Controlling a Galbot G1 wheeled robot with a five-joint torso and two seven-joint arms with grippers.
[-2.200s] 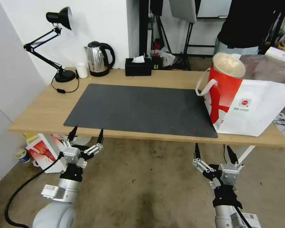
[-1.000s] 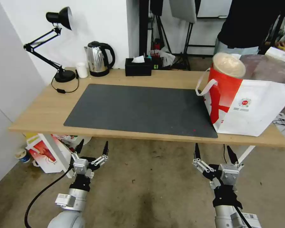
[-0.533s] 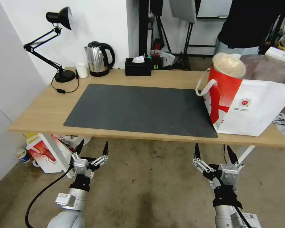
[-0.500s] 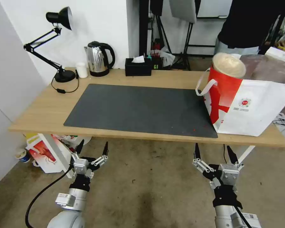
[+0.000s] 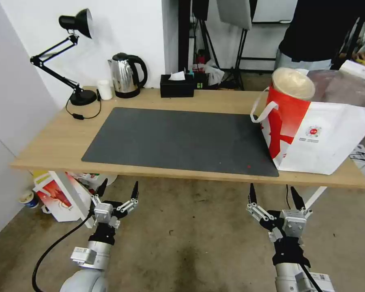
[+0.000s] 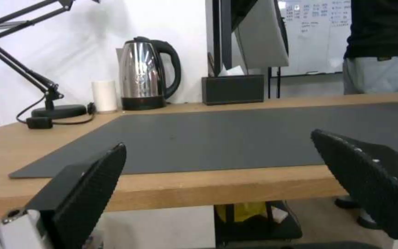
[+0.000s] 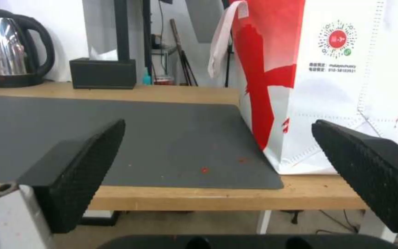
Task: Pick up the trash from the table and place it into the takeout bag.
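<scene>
Both arms were held in front of the tabletop (image 5: pixel 52 142), a little above the height of its near edge: left gripper (image 5: pixel 118 190) w/ jaws apart & empty, right gripper (image 5: pixel 275 194) likewise apart & empty. The takeout bag (image 5: pixel 324 138) stood at the right end of the tabletop, its corner on the dark mat (image 5: pixel 178 138), w/ a beige paper bowl (image 5: pixel 293 83) sticking out of its top. Tiny red crumbs (image 7: pixel 204 169) lay on the mat near the bag

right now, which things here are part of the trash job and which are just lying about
Job: bag, paper bowl sticking out of its top, table, mat.
Lying about: lamp, kettle, white cup, tissue box.
</scene>
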